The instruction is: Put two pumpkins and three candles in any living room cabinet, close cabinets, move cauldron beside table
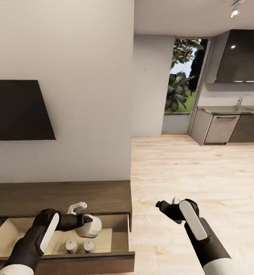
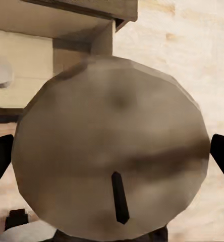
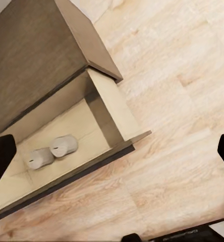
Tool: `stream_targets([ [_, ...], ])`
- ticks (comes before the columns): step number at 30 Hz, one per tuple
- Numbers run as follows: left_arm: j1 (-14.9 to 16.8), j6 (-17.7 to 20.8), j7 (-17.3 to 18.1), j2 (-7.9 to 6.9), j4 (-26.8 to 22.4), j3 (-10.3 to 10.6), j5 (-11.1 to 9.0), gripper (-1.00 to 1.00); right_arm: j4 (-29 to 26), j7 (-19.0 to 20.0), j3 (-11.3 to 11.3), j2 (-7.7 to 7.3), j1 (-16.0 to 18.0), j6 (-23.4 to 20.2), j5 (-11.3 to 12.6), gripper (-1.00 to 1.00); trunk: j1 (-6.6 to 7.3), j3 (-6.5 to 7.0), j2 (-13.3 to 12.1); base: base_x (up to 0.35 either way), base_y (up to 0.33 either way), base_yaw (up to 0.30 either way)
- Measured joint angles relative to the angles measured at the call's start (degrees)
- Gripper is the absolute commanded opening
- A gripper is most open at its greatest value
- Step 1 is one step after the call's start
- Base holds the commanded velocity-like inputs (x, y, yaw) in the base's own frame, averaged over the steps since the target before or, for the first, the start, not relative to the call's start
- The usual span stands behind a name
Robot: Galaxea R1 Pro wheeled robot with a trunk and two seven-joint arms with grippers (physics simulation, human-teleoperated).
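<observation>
Stood in a living room with pale wood floor (image 1: 188,179), dark screen (image 1: 18,110) on the wall, kitchen beyond. Low brown cabinet (image 1: 58,196) with drawer (image 1: 119,233) pulled open, two candles (image 1: 80,246) lying inside. Left gripper (image 1: 89,223) above the drawer, jaws clenched on a third candle (image 2: 112,146). Right gripper (image 1: 163,209) over bare floor, jaws spread, holding nothing.

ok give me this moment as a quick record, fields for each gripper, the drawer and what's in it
left gripper: shut on a candle, above the open drawer
right gripper: open, empty, over the wood floor
drawer: pulled out of the cabinet, pale inside
drawer contents: two candles side by side
pumpkins: none to report
</observation>
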State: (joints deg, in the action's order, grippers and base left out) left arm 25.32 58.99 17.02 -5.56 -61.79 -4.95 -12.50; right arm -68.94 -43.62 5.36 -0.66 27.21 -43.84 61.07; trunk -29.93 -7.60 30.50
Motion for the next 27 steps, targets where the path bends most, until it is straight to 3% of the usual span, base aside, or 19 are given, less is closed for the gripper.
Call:
stream_targets([
  [1,0.1,0.06,-4.83,1.69,-0.41,-0.05,-0.32,-1.0,-0.05,-1.3,0.91,0.14,0.4,-0.24,-0.04,1.0,0.22,0.2,-0.4,0.0,0.0,-0.167],
  [2,0.14,0.07,-7.06,2.34,-0.61,-0.07,-0.82,-1.0,-0.07,-1.86,1.25,0.21,0.54,-0.31,-0.06,1.0,0.44,0.4,-0.8,0.0,0.0,-0.183],
  [4,0.21,-0.19,-13.79,3.96,-1.01,-0.15,0.31,-1.0,-0.26,-3.39,2.34,0.37,0.91,-0.49,-0.05,1.0,0.88,0.8,-1.6,0.0,0.0,-0.199],
  [7,0.25,-1.67,-17.9,5.77,-1.23,-0.12,-0.37,-1.0,-0.56,-4.24,3.65,0.52,1.28,-0.59,0.01,1.0,1.54,1.41,-2.8,0.0,0.0,-0.215],
  [12,0.26,-3.36,-19.55,8.83,-1.26,0.02,0.11,-1.0,-0.66,-4.6,5.53,0.61,1.7,-0.79,0.03,1.0,2.64,2.44,-4.81,0.0,0.0,-0.228],
  [17,0.26,-3.57,-19.62,9.18,-1.29,0.03,0.29,-1.0,-0.4,-4.81,6.88,0.78,1.97,-0.88,0.03,1.0,2.86,2.77,-5.23,0.0,0.0,-0.231],
  [23,0.26,-3.78,-19.54,8.93,-1.02,-0.3,-0.11,-1.0,-0.52,-4.83,7.44,2.33,1.97,-2.54,-0.05,1.0,2.86,2.94,-5.23,0.0,0.093,-0.227],
  [27,0.26,-3.79,-19.56,8.85,-0.97,-0.39,-0.04,-1.0,-0.64,-4.77,10.41,2.55,1.97,-3.16,-0.7,1.0,2.86,2.99,-5.23,0.0,0.107,-0.092],
])
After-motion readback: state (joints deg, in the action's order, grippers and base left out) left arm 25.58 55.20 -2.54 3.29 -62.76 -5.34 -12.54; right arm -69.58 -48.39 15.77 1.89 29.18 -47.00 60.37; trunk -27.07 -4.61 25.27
